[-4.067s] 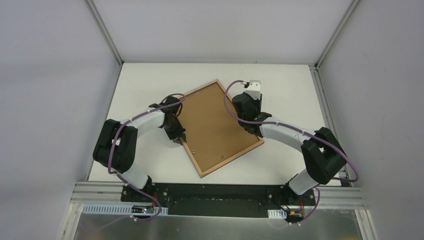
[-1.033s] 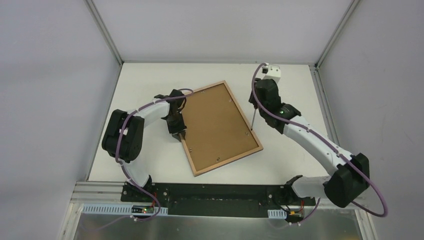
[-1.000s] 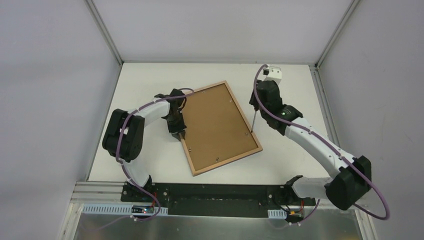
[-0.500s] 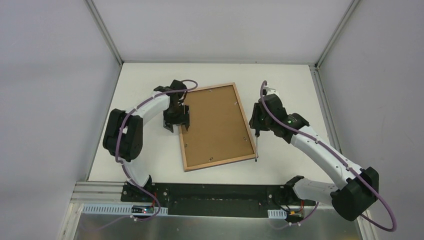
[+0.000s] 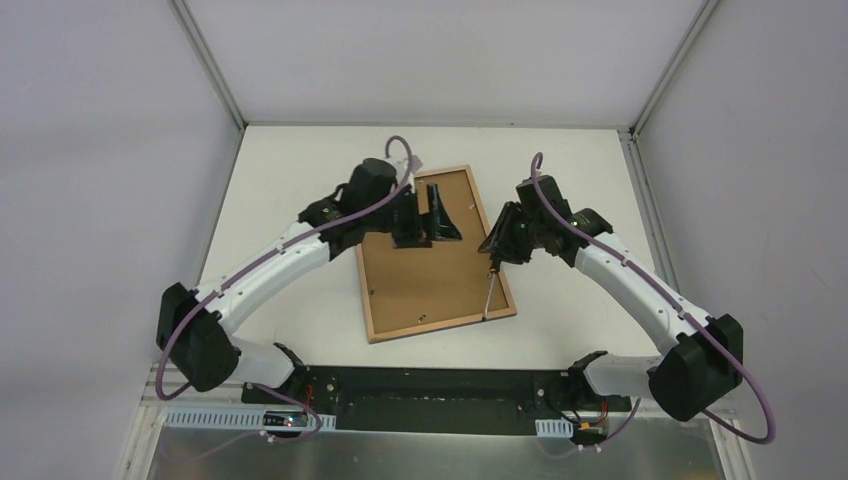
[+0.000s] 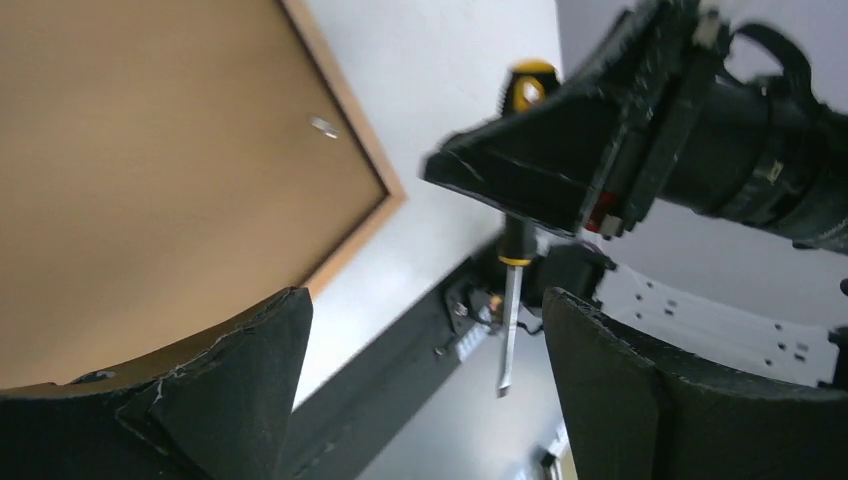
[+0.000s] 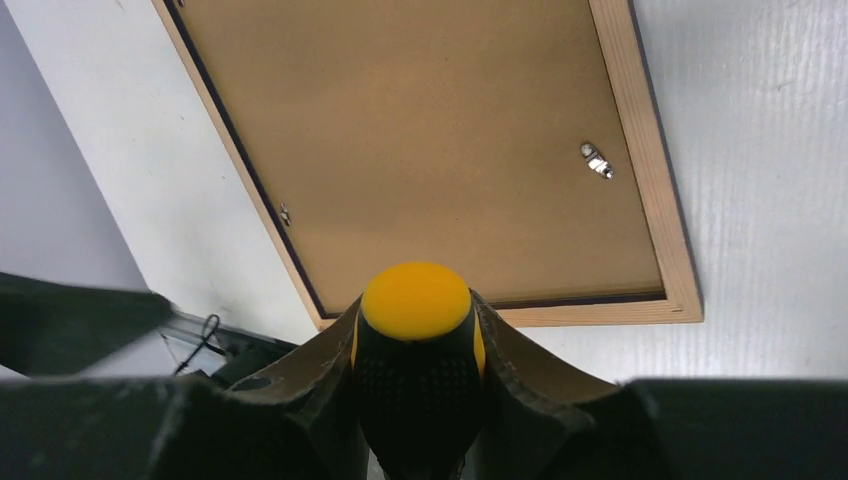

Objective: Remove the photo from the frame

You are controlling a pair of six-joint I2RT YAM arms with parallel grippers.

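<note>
1. Frame (image 5: 437,326): thin, rectangular, with a light wood-coloured rim. It lies back-up on the white table (image 5: 300,180), around the middle and between the two arms.
2. Backing panel (image 5: 420,280): flat brown fibreboard, seated inside the rim. A small silver metal tab (image 7: 597,160) sits on it close to one long edge.
3. Screwdriver (image 5: 488,292): black-and-yellow handle and a slim steel shaft. It slants down toward the frame's near right corner. I cannot tell whether the tip touches.
4. Right gripper (image 5: 502,243): fingers pinched on the screwdriver handle, just beyond the shaft.
5. Left gripper (image 5: 432,215): fingers spread wide and holding nothing, above the far part of the panel.
6. Photo: not visible. I judge it lies face-down under the panel.

Status: I judge the task to be early, since the panel is in place. The tabs have yet to be freed, the panel lifted and the photo drawn out.
</note>
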